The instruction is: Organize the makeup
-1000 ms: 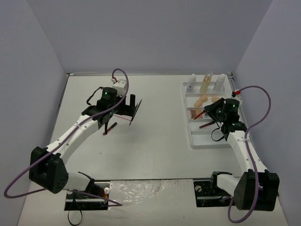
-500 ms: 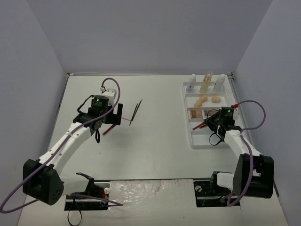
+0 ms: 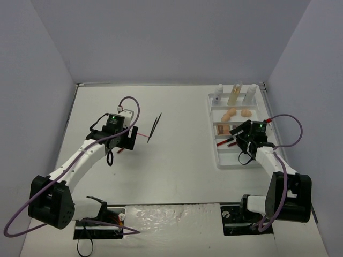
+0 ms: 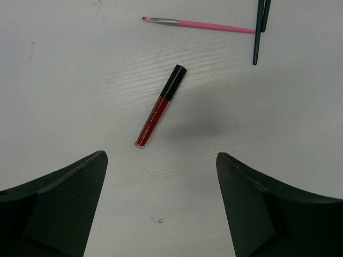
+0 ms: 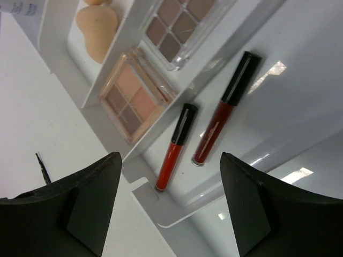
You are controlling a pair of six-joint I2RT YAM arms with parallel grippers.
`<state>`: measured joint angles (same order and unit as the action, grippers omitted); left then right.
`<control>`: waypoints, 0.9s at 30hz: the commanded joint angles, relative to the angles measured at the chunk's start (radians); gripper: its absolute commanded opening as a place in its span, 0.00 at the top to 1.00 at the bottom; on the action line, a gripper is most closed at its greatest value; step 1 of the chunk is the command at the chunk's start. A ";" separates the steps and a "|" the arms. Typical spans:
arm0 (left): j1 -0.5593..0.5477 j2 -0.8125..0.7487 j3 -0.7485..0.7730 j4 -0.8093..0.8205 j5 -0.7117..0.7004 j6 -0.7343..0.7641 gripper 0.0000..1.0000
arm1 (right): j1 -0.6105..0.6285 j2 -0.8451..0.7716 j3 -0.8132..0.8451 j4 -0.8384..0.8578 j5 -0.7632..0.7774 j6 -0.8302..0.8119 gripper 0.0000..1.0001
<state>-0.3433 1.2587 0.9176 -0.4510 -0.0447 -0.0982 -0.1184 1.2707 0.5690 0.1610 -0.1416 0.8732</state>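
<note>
- While the left gripper (image 4: 166, 211) hangs over the white table (image 4: 64, 80), its jaws stand wide apart with nothing between them.
- A red lip tube with a black cap (image 4: 159, 107) lies flat on the table below that gripper, clear of both fingers.
- Beyond it lie a thin pink brush (image 4: 203, 24) and two thin dark brushes (image 4: 258, 32); the pink handle end meets the dark ones.
- The right gripper (image 5: 169, 214) is over the white compartmented tray (image 5: 300, 80), jaws spread, holding nothing.
- An orange-red lip tube (image 5: 176, 147) and a dark red lip tube (image 5: 224, 110) lie side by side in one tray compartment.
- A beige eyeshadow palette (image 5: 136, 96) and a clear-cased eyeshadow palette (image 5: 179, 27) occupy the adjoining compartment.
- Beige egg-shaped sponges (image 3: 229, 113) lie in the next compartment.
- Two white bottles (image 3: 218, 94) and a clear amber-liquid bottle (image 3: 235, 94) stand upright along the tray's far row.
</note>
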 commanded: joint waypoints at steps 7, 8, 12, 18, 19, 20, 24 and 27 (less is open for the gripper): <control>0.044 0.151 0.041 0.031 0.137 0.075 0.35 | 0.050 -0.109 0.223 0.001 -0.114 -0.240 0.17; 0.062 0.174 0.052 0.034 0.154 0.072 0.36 | 0.057 -0.113 0.230 0.000 -0.120 -0.253 0.16; 0.115 0.241 0.086 0.037 0.187 0.073 0.38 | 0.089 -0.118 0.238 -0.001 -0.152 -0.296 0.14; 0.158 0.316 0.113 0.047 0.215 0.090 0.41 | 0.139 -0.114 0.237 0.001 -0.178 -0.325 0.12; 0.158 0.332 0.116 0.044 0.217 0.090 0.43 | 0.141 -0.114 0.239 0.001 -0.179 -0.328 0.12; 0.158 0.342 0.120 0.040 0.220 0.089 0.44 | 0.144 -0.114 0.240 0.000 -0.178 -0.329 0.11; 0.156 0.381 0.114 0.030 0.227 0.075 0.56 | 0.152 -0.110 0.246 0.001 -0.177 -0.340 0.11; 0.156 0.401 0.119 0.010 0.235 0.068 0.66 | 0.157 -0.108 0.249 0.003 -0.179 -0.344 0.11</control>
<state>-0.1886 1.6569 0.9909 -0.4301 0.1655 -0.0288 0.0282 1.1706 0.7708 0.1215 -0.2996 0.5552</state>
